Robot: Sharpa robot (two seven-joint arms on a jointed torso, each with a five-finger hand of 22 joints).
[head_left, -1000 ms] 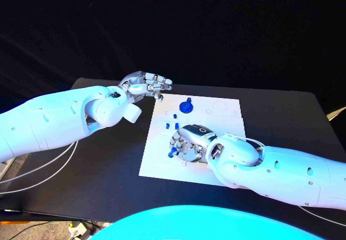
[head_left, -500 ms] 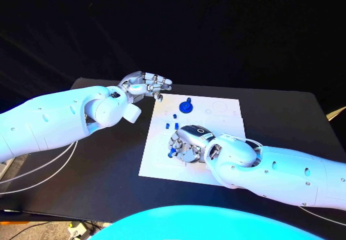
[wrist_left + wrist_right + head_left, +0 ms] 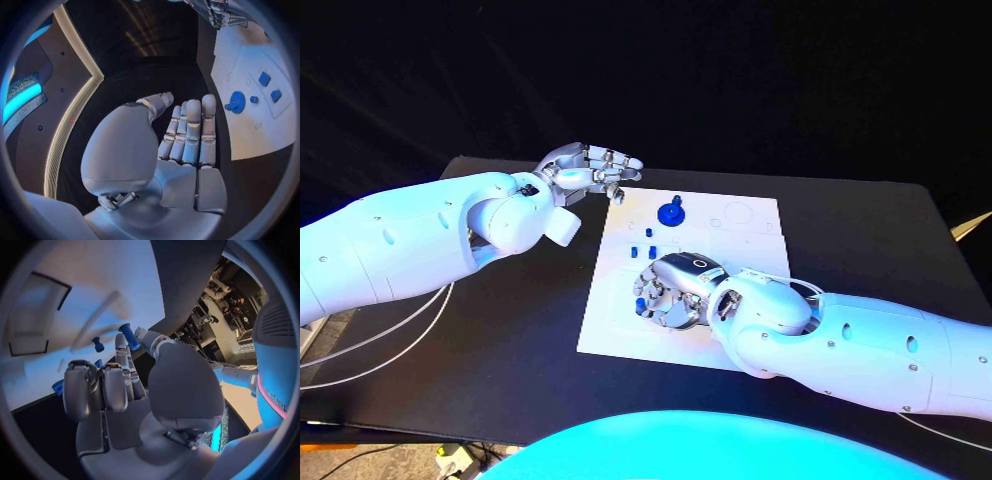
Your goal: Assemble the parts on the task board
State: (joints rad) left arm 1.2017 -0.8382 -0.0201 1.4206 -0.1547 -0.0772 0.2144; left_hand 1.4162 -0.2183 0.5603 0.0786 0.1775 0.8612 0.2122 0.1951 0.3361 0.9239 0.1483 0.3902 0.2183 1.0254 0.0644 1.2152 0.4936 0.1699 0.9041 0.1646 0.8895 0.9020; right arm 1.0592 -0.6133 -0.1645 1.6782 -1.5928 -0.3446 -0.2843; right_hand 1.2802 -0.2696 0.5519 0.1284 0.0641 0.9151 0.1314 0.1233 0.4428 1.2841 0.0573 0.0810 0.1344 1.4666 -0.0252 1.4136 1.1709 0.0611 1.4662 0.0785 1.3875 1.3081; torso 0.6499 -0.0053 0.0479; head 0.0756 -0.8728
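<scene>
Right hand pinched a blue peg over the task board

The right hand (image 3: 678,288) held a small blue peg (image 3: 129,336) between thumb and a fingertip above the task board (image 3: 620,320), likely to carry it toward a socket. Other blue parts lay on the board: a round knob (image 3: 674,212) near the far edge and small pieces (image 3: 643,243) between it and the hand. The left hand (image 3: 593,168) hovered off the board's far left corner, empty, fingers extended close together, apparently keeping clear

My right hand (image 3: 674,288) has crept slightly toward my left over the task board (image 3: 620,318), carrying its blue peg (image 3: 129,336) along.
</scene>
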